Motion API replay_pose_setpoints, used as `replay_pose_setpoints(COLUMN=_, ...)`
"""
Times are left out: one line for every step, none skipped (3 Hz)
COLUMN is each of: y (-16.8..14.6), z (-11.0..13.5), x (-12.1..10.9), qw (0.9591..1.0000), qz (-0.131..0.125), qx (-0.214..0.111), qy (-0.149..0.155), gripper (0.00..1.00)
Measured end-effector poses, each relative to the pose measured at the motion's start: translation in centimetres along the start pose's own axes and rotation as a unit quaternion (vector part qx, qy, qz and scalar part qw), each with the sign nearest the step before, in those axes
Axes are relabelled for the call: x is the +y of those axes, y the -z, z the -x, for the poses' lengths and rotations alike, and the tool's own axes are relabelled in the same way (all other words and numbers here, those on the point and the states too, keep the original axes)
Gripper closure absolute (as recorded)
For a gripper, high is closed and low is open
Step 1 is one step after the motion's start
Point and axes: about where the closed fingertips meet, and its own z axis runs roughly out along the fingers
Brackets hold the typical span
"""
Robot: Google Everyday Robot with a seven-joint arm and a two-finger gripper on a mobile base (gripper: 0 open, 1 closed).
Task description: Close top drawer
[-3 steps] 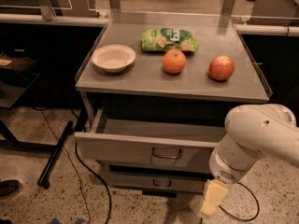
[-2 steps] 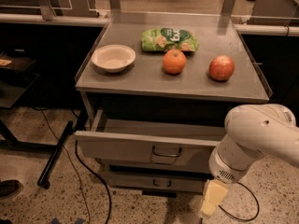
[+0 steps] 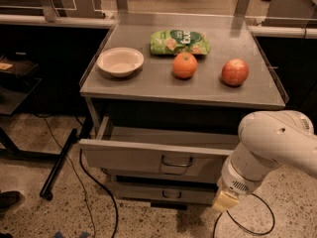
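Observation:
The top drawer (image 3: pixel 133 155) of the grey cabinet stands pulled out toward me. Its flat grey front carries a small dark loop handle (image 3: pixel 177 161) at centre, and the inside looks empty. My white arm (image 3: pixel 270 148) comes in from the right and covers the drawer's right end. My gripper (image 3: pixel 225 201) hangs at the arm's lower end, low and to the right of the handle, in front of the lower drawer's right side.
A lower drawer front (image 3: pixel 158 192) with the same handle sits shut below. On the cabinet top (image 3: pixel 148 86) are a white bowl (image 3: pixel 120 61), a green snack bag (image 3: pixel 179 41), an orange (image 3: pixel 184 65) and a red apple (image 3: pixel 235 72). Cables (image 3: pixel 89 182) and a black bar (image 3: pixel 58 165) lie on the floor at left.

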Motion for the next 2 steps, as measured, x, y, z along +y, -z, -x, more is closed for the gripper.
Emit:
replay_pose_setpoints(y=0.6, z=0.7, x=-1.0, qw=0.9999, qz=-0.014, qx=0.0, qy=-0.01, gripper=0.73)
replay_pose_setpoints(y=1.3, z=2.1, x=-4.0, qw=0.9989, qz=-0.042, qx=-0.006, qy=-0.021, gripper=0.97)
